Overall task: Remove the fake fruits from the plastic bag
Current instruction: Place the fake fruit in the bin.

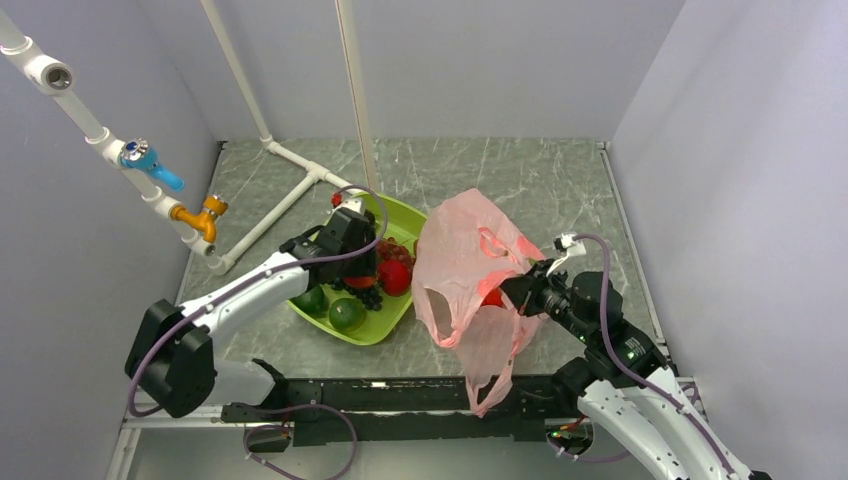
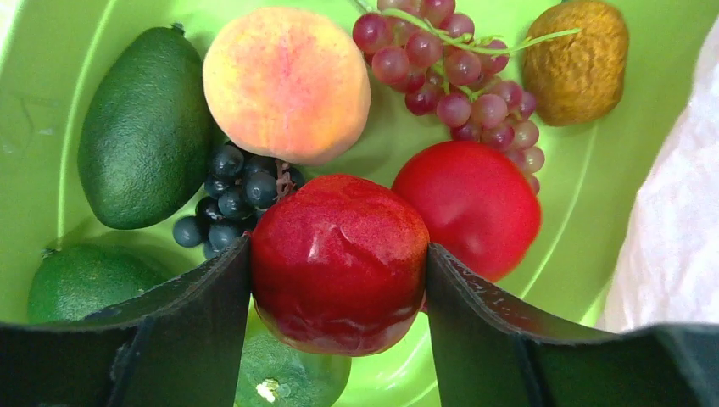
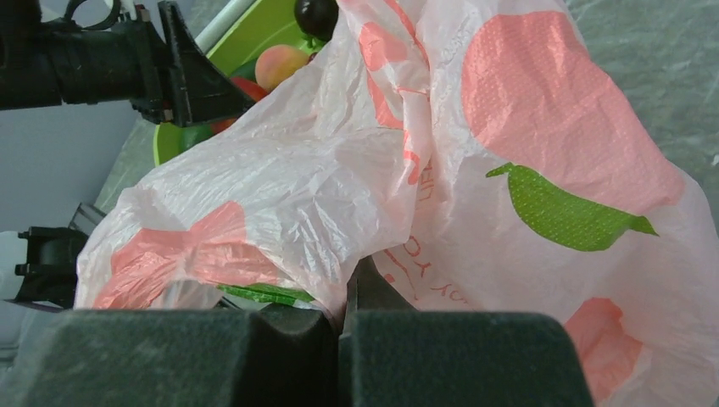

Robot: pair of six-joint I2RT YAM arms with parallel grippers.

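The left gripper (image 2: 339, 284) is clasping one apple (image 2: 339, 246) over the tray (image 2: 593, 195). There, one more red fruit (image 2: 470, 208), one peach (image 2: 287, 83), one avocado (image 2: 144, 127), two limes (image 2: 80, 284), one brown fruit (image 2: 576, 64) and two grape bunches (image 2: 458, 76) are lying. The right gripper (image 3: 343, 326) is pinching the bag (image 3: 509, 170) tight, just beside the tray.

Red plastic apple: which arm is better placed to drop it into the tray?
Left. The left gripper holds the glossy red plastic apple above the lime-green tray; the right gripper is shut on the pink plastic bag.
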